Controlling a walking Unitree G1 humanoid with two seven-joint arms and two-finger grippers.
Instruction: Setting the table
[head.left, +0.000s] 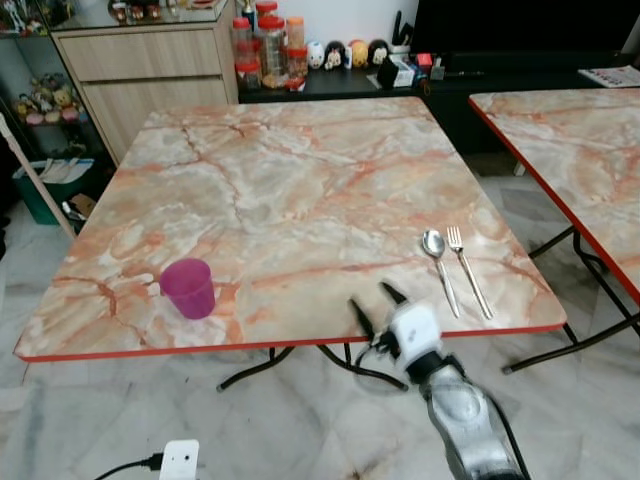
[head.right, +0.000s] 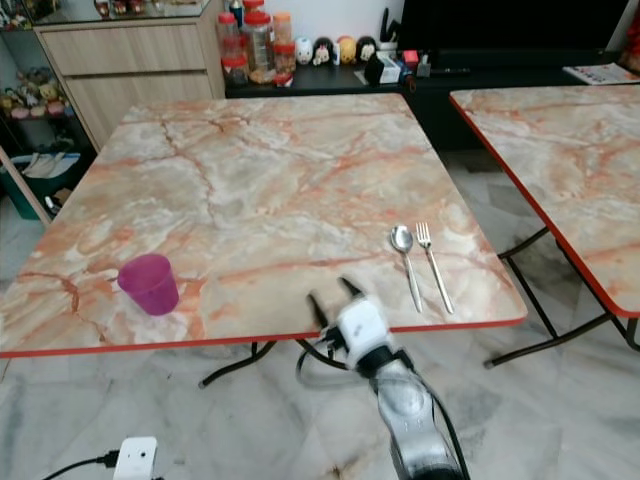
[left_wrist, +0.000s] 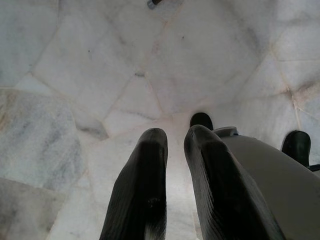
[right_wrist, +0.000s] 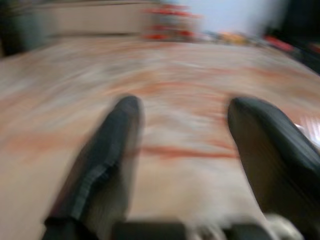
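Right tool (head.left: 375, 303) hovers at the surface's (head.left: 300, 180) near edge, fingers wide, empty. Spoon (head.left: 437, 260) and fork (head.left: 468, 268) lie side by side near the near right corner. Cup (head.left: 188, 287) stands near the near left corner. Left tool (left_wrist: 175, 150) hangs over the floor, fingers narrow, idle.

Step, by my reading: between placements. Next move likely needs another item fetched, or a reach left across the near edge to the cup.

Right wrist view motion-blurred, second table (head.left: 560, 150) cut off at frame edge, shelf figurines (head.left: 345, 52) too small.
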